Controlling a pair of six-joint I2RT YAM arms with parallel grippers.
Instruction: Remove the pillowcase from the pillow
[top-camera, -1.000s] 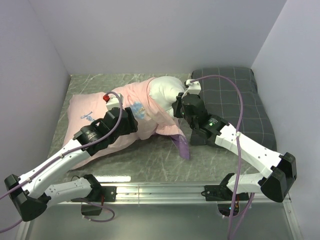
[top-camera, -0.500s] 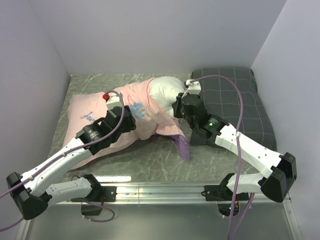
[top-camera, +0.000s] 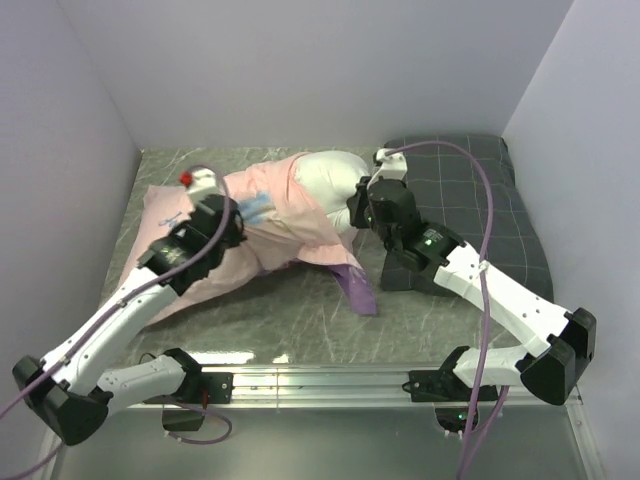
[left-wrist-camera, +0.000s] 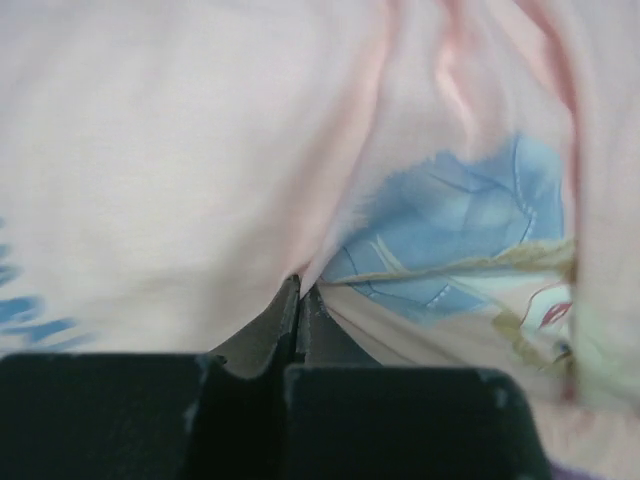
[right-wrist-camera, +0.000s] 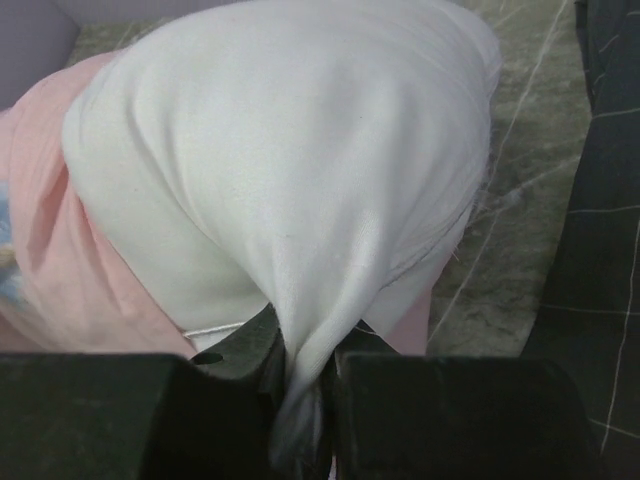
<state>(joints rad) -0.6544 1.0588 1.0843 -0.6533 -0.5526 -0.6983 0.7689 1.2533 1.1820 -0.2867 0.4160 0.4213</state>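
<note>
The pillowcase (top-camera: 275, 215) lies turned pale pink side out across the table's left half, with a purple edge (top-camera: 355, 285) trailing toward the front. The white pillow (top-camera: 325, 178) bulges out of its right end. My left gripper (top-camera: 240, 212) is shut on a fold of the pillowcase (left-wrist-camera: 200, 150), next to a blue print; the pinch shows at the tips of the left gripper (left-wrist-camera: 300, 293). My right gripper (top-camera: 358, 205) is shut on a bunched corner of the pillow (right-wrist-camera: 290, 140), white cloth running down between the jaws of the right gripper (right-wrist-camera: 305, 385).
A dark grey checked pillow (top-camera: 480, 210) fills the back right of the table, just right of my right arm, and shows as the grey pillow (right-wrist-camera: 600, 250) in the right wrist view. Pale walls close in on three sides. Marbled tabletop (top-camera: 290, 320) shows in front of the pillowcase.
My left gripper has shut on the pillowcase and moved back and to the left, drawing the pink fabric with it. The right gripper has kept its hold on the pillow, shifting only slightly.
</note>
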